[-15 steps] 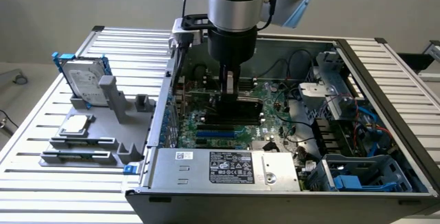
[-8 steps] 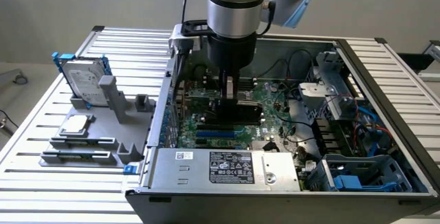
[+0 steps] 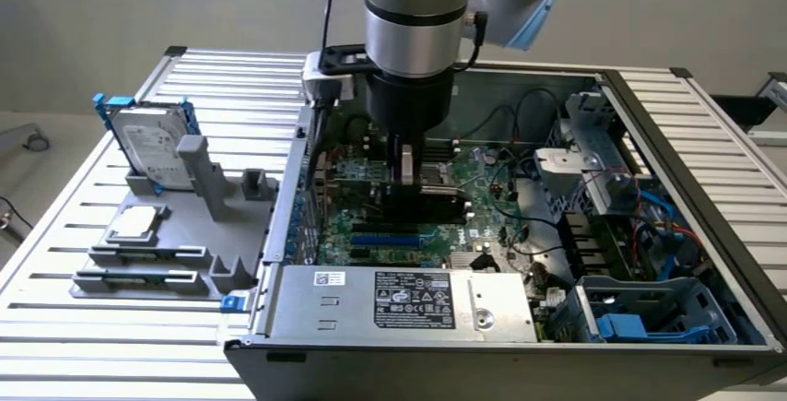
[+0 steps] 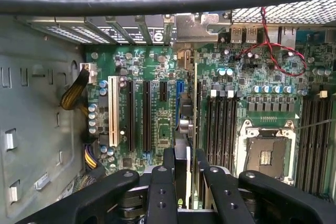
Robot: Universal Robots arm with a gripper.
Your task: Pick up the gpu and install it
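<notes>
Currently the gripper (image 4: 185,163), jaws partly closed, clamps the gpu (image 3: 425,206) edge-on just above the motherboard (image 4: 163,129) inside the computer case (image 3: 369,364); seating well probably requires holding the card upright, parallel to its slot.

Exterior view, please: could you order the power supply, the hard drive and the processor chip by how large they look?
1. power supply, though it lies nearest the camera
2. hard drive
3. processor chip, clearly smallest

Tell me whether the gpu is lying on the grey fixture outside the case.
No, the gripper holds the gpu on edge over the motherboard inside the case.
</notes>
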